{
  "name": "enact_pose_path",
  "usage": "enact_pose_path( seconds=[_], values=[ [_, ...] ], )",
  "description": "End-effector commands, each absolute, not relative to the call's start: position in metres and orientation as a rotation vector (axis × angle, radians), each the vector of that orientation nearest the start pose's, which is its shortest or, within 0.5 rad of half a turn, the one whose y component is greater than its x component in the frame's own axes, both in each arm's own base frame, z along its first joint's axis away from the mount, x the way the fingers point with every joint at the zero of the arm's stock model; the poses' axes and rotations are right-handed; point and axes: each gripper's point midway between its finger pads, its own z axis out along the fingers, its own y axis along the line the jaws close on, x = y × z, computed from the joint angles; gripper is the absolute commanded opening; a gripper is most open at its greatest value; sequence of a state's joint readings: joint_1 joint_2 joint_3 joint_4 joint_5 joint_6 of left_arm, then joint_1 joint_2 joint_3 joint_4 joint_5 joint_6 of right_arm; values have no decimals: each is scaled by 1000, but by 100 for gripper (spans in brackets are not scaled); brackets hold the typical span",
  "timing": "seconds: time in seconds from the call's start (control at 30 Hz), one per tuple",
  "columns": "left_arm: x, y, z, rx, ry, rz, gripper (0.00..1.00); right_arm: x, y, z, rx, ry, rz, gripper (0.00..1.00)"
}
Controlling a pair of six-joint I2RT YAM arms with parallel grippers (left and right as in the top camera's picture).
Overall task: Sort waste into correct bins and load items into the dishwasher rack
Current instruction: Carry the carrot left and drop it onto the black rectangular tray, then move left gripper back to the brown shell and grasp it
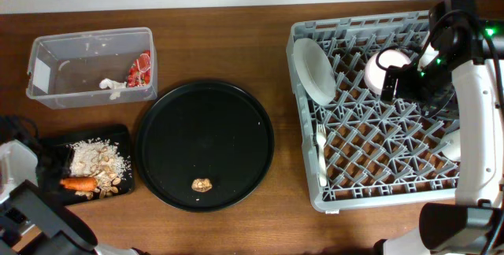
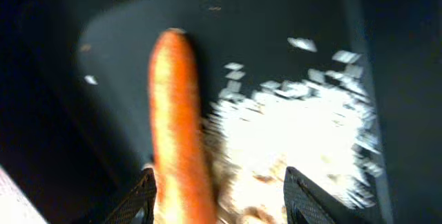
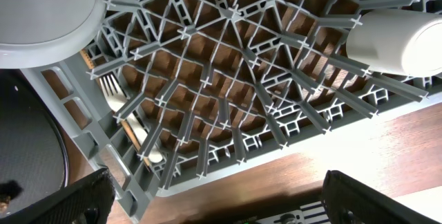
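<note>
The orange carrot (image 2: pixel 176 113) lies in the shallow black tray (image 1: pixel 122 135) beside rice and beige scraps (image 1: pixel 98 160). My left gripper (image 2: pixel 221 200) is open just above them, with the carrot next to its left finger. The clear tub (image 1: pixel 47 50) holds the red wrapper (image 1: pixel 142 70) and white tissue (image 1: pixel 110 86). A small brown lump (image 1: pixel 201 184) sits on the large round black tray (image 1: pixel 205 113). The grey dishwasher rack (image 1: pixel 315 200) holds the plate (image 1: pixel 313 70), bowl (image 1: pixel 378 64), fork (image 1: pixel 321 149) and cream cup (image 3: pixel 397 41). My right gripper (image 3: pixel 221 207) is open and empty above the rack. The blue cup is not clearly visible.
Both arms reach in from the table's front edge, the left one at the bottom left (image 1: pixel 24 200), the right one arching over the rack's right side (image 1: pixel 472 113). Bare wooden table (image 1: pixel 228 42) lies between the tub and the rack.
</note>
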State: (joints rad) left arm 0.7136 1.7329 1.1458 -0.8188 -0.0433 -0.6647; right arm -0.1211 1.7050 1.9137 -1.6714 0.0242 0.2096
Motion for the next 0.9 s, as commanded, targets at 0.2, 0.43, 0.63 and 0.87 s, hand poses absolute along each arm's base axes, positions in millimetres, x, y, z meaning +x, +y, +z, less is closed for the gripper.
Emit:
enact_pose_path(
  seconds=[0.2, 0.43, 0.63, 0.87],
  values=[
    [312, 70, 90, -1227, 2722, -238, 64, 306, -42, 243, 515, 2976, -20, 99],
    [267, -54, 48, -884, 3051, -224, 63, 305, -42, 243, 515, 2976, -20, 99],
    [237, -107, 14, -720, 3112, -239, 65, 305, -42, 243, 515, 2978, -20, 99],
    [233, -105, 8, -665, 3107, -168, 65, 305, -41, 243, 515, 2979, -19, 99]
  ],
)
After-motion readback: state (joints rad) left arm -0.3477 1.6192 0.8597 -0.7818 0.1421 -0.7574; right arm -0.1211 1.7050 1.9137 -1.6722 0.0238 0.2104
